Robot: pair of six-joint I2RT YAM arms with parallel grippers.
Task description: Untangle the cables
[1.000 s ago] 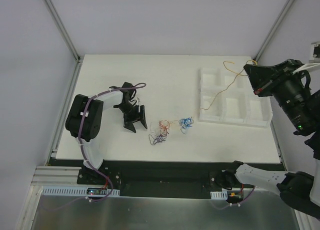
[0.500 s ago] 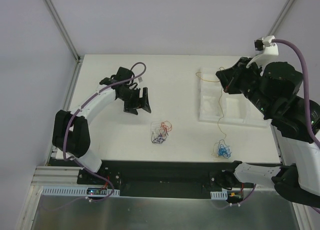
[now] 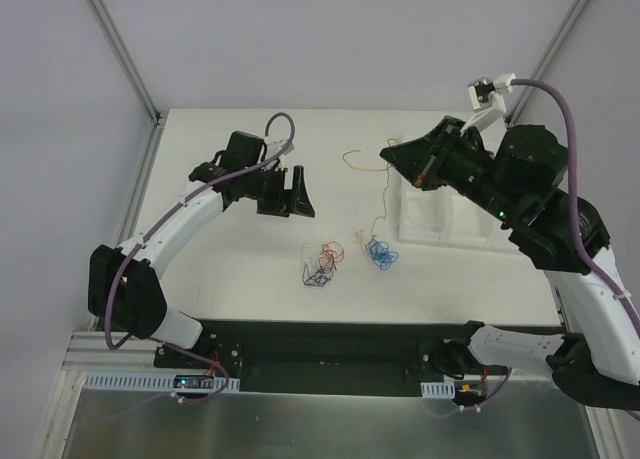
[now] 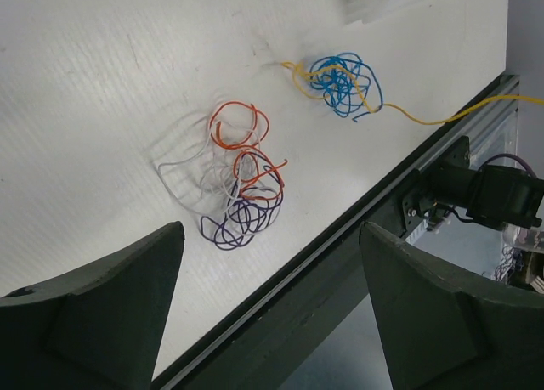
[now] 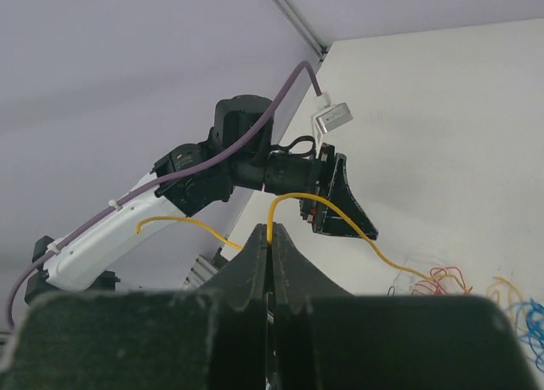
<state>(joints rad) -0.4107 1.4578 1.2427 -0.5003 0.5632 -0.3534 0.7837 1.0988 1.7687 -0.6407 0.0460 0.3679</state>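
Several hair-thin cables point(image 4: 242, 186) seem light and springy, so we take free strands: right tool point(image 5: 270, 241) pinches the yellow wire point(image 5: 270, 207), left tool point(image 3: 297, 192) gapes empty.

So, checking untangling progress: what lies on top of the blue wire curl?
A thin yellow-orange wire crosses over the curly blue wire bundle. Whether it also threads beneath some blue loops is hidden within the tangle.

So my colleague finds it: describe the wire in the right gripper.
Above the white table, left of the tray, the right gripper pinches the wire. It trails down into the blue tangle. It alone is yellow and one long strand.
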